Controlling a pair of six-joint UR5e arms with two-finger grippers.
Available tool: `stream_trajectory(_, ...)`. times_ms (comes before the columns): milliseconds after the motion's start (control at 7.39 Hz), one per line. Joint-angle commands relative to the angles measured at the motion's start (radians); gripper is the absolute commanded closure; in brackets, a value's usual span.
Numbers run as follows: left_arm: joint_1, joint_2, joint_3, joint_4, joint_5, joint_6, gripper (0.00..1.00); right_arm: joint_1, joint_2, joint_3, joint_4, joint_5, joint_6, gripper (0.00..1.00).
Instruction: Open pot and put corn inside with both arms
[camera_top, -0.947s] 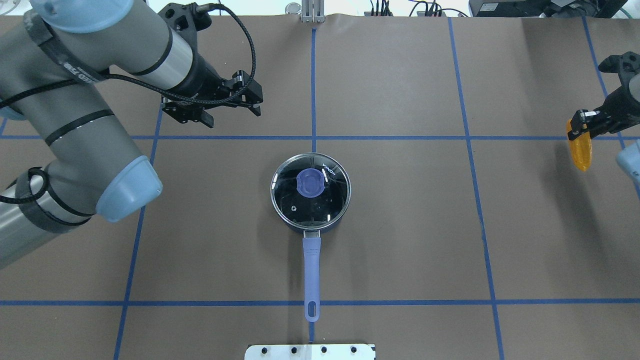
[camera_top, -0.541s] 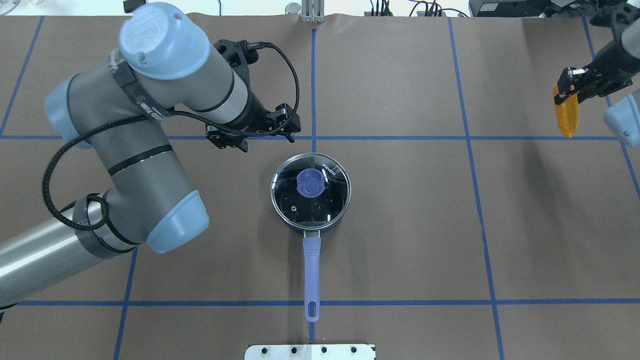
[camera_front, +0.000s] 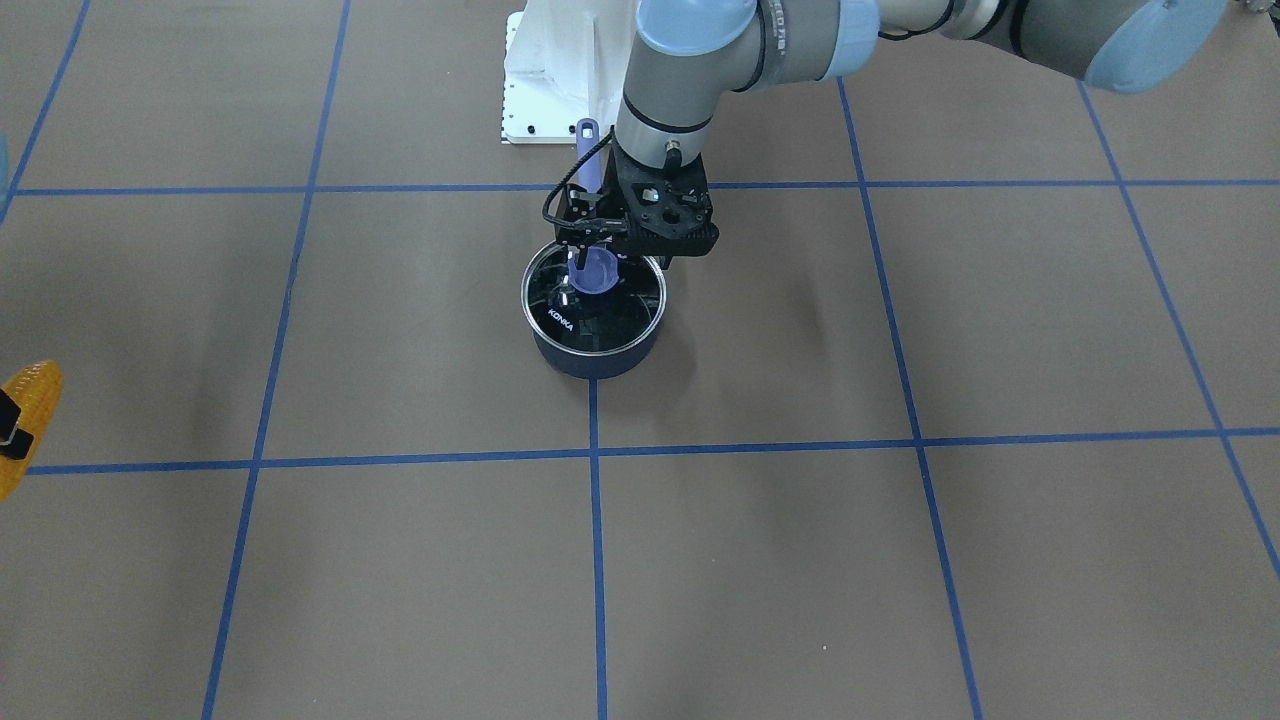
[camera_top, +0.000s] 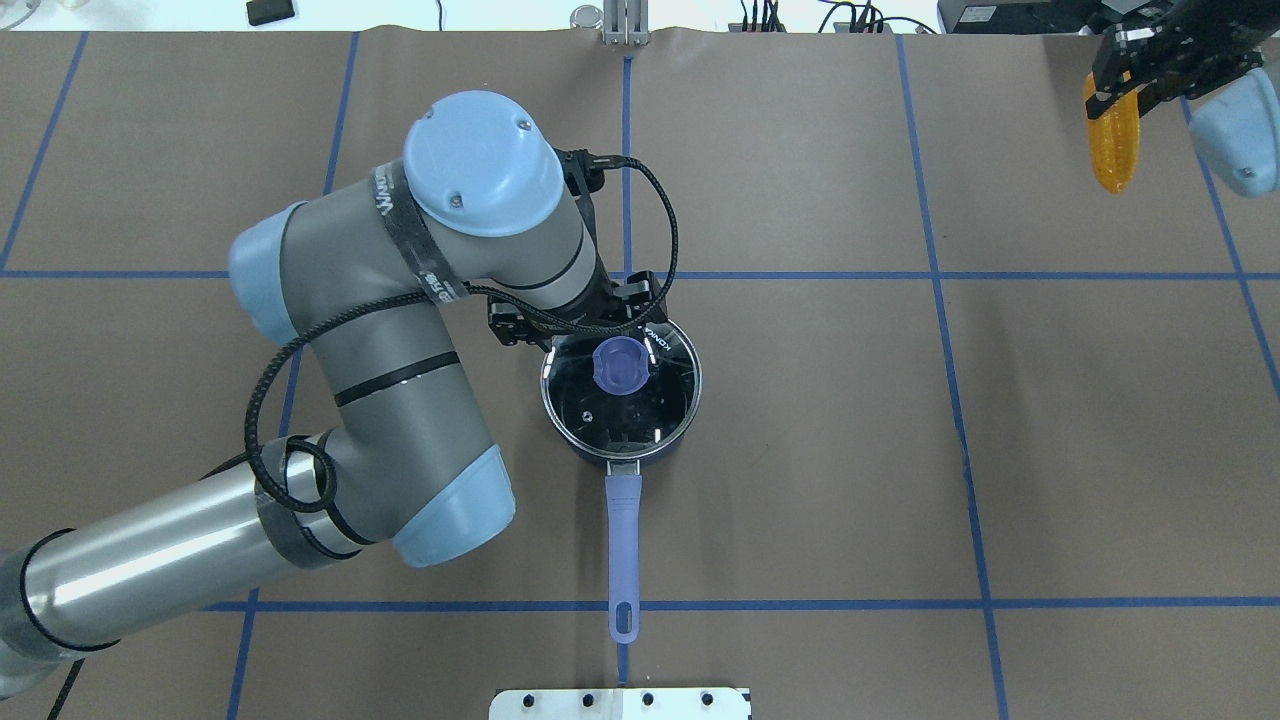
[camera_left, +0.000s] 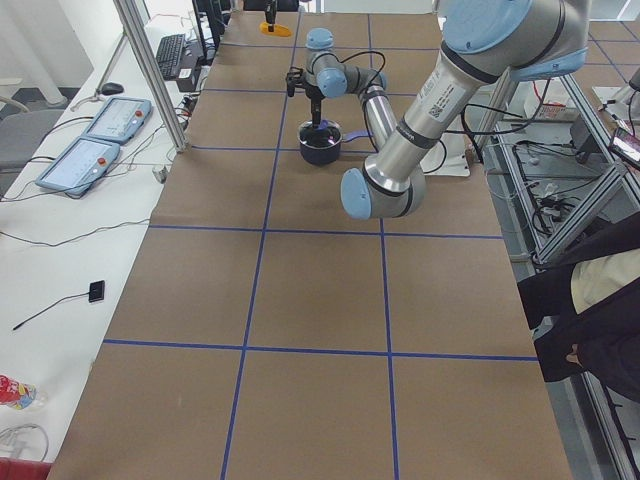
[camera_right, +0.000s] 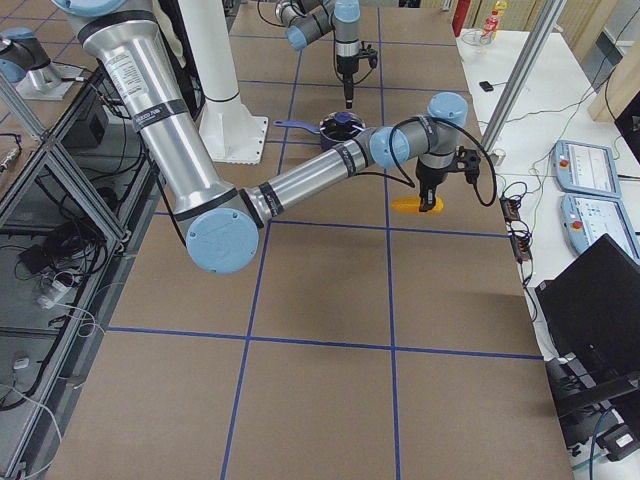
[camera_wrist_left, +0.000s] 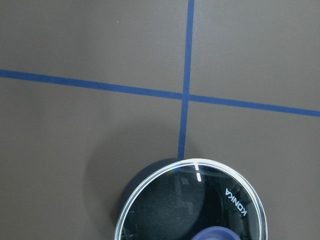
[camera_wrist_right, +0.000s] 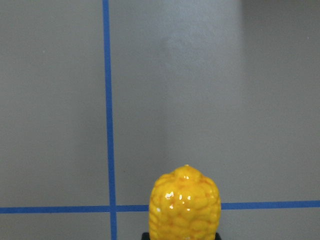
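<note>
The dark blue pot (camera_top: 668, 448) stands mid-table with its glass lid (camera_top: 640, 415) on, purple knob (camera_top: 620, 365) on top and purple handle (camera_top: 622, 540) toward the robot. It also shows in the front view (camera_front: 590, 355). My left gripper (camera_front: 592, 250) hangs open just above the lid's knob (camera_front: 592, 272), touching nothing; the left wrist view shows the lid (camera_wrist_left: 190, 210) and the table. My right gripper (camera_top: 1115, 85) is shut on the yellow-orange corn (camera_top: 1112, 150), held in the air at the far right corner. The corn also shows in the right wrist view (camera_wrist_right: 185, 205) and at the front view's left edge (camera_front: 25, 405).
Blue tape lines (camera_top: 940, 275) cross the brown table cover. A white mounting plate (camera_top: 620, 703) lies at the robot's edge behind the handle. Control pendants (camera_left: 100, 120) lie on a side bench, and a person (camera_left: 590, 310) stands beside the table.
My left arm moved a short way across and down to just over the pot's lid. My right gripper carried the corn farther from the robot, toward the far right corner.
</note>
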Motion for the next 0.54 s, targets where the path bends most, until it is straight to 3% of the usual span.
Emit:
stream_trajectory(0, 0.038, -0.030, 0.045, 0.023, 0.041, -0.002, 0.03, 0.008, 0.027, 0.009, -0.017, 0.004, 0.002, 0.53)
stream_trajectory(406, 0.068, -0.072, 0.122, 0.020, 0.060, 0.000, 0.03, 0.011, 0.029, 0.014, -0.020, 0.021, 0.005, 0.53)
